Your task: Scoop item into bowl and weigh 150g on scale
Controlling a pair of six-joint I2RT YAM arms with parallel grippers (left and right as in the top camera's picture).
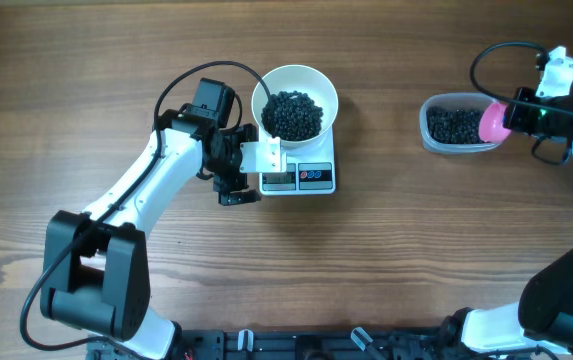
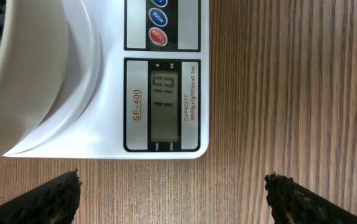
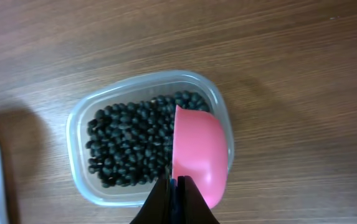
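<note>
The wood-grain worktop [image 1: 386, 270] is brown, its streaks running left to right. On its right side, in the far half, stands a clear plastic tub [image 1: 428, 128], rounded-rectangular with a thin rim. A pink scoop [image 3: 200, 152] is held by the right gripper, tilted on edge at the tub's right end, its rounded back over the rim there.

We are looking at a round white bowl [image 1: 311, 75] sitting upright on the small white square scale [image 1: 316, 178], mid-tabletop [image 1: 416, 250], display facing near. Shiny black beans [image 1: 292, 114] are heaping inside the bowl; more are lying in a clear tub [image 1: 426, 120] at right.
</note>
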